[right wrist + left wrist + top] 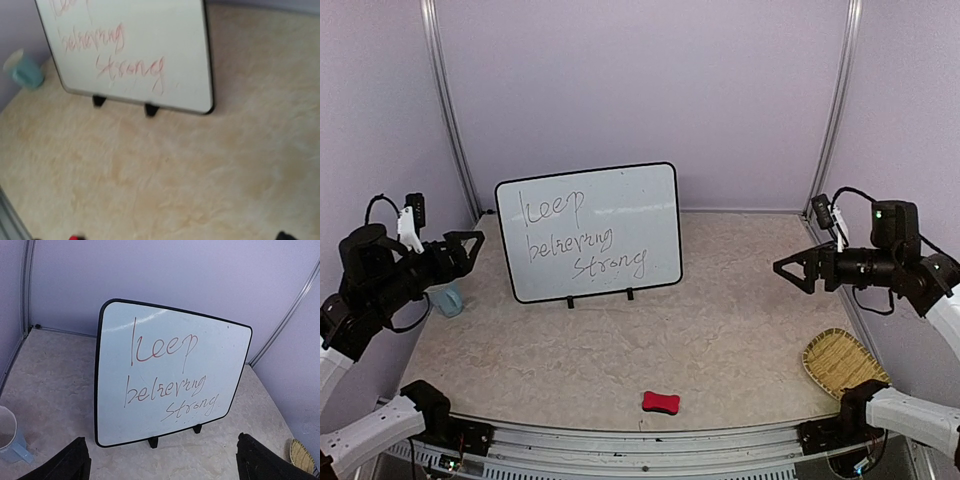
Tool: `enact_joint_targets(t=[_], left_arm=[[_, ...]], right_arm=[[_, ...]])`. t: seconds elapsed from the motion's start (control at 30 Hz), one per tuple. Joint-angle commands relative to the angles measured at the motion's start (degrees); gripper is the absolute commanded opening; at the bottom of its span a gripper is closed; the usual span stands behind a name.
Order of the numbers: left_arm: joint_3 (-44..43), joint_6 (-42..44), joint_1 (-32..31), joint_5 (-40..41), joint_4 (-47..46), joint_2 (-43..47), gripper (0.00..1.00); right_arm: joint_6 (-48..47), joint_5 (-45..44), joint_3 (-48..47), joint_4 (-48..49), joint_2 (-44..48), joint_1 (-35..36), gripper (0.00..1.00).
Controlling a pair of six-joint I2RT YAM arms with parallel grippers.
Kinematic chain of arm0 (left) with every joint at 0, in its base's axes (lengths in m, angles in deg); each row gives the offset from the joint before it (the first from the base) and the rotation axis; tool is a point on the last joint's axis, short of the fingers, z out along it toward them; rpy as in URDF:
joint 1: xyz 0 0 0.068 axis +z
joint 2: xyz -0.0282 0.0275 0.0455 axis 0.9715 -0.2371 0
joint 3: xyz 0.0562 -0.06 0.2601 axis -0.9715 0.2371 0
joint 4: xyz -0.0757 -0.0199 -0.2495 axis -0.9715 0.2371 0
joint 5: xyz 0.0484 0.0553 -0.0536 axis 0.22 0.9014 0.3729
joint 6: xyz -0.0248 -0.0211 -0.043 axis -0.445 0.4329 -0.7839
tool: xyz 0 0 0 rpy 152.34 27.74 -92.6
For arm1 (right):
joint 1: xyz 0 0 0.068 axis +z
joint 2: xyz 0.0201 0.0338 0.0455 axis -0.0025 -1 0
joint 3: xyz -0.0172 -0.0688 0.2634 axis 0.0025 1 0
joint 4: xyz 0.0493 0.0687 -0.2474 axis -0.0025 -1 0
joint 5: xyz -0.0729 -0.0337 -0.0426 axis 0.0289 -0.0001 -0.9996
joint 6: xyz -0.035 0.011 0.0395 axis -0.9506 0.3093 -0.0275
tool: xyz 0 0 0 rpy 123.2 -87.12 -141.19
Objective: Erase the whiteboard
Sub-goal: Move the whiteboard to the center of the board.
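We are starting: the whiteboard (588,232) is standing upper centre, 3 lines unwiped. The left gripper (472,245) and right gripper (788,272) are hanging spread, empty. Next calls for fetching the red eraser (660,402), probably a sponge, bottom centre.

Soft, even light fills the scene, with only faint shadows. In the left wrist view a pale glare streak crosses the top of the whiteboard (170,375) and its edges bow. The right wrist view is blurred throughout.
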Motion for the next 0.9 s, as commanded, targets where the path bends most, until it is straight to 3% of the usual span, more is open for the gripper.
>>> enact_joint_targets(t=[0.0,0.4,0.87], left_arm=[[0.99,-1.07,-0.29,-1.11,-2.68,-0.08,0.99],[1.77,-1.91,-0.28,-0.88,-2.49,-1.02,0.99],[4.36,-3.95,-0.4,-2.15,-3.06,-0.8,0.99]], right_arm=[[-0.01,-5.45,1.1,1.29,-2.19,6.58,1.0],[-0.08,-17.15,-0.32,3.54,-12.59,24.96,1.0],[5.49,-31.59,-5.27,8.41,-27.04,36.72,1.0]])
